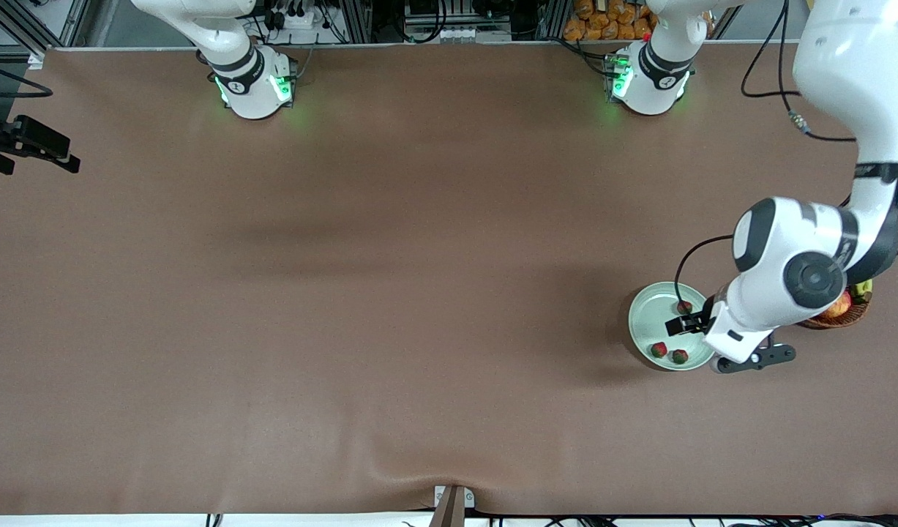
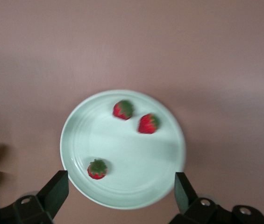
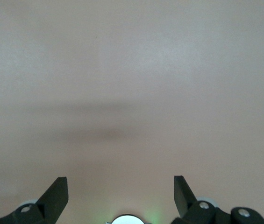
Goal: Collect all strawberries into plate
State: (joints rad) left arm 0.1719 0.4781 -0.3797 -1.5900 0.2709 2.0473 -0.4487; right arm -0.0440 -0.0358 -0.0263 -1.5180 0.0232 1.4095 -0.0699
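All three strawberries are sitting in the plate (image 1: 650, 315), the pale mint-green one at the left arm's end of the table, on the brown table cover (image 1: 390, 293). Two berries lie just beside each other near the plate's rim on the side closest to the front camera, one strawberry (image 1: 659, 349) and its neighbour (image 1: 681, 356) not quite touching, and the third strawberry (image 1: 685, 307) lies apart from them, farther from that camera, close to the rim and partly tucked under the hand. The left gripper (image 1: 684, 325) hangs over the plate with its fingers spread wide and nothing between them; from its own wrist camera the two dark fingertips frame the plate's edge, and the whole dish shows beneath with all three berries, leafy caps showing. A brown wicker basket (image 1: 836, 319) with a red-yellow apple (image 1: 838, 306) in it peeks out from under the left arm's elbow, just beside the plate toward the table's end. The right arm waits up near its base, its right gripper (image 3: 121, 193) over bare brown cover, fingers wide apart and holding nothing.
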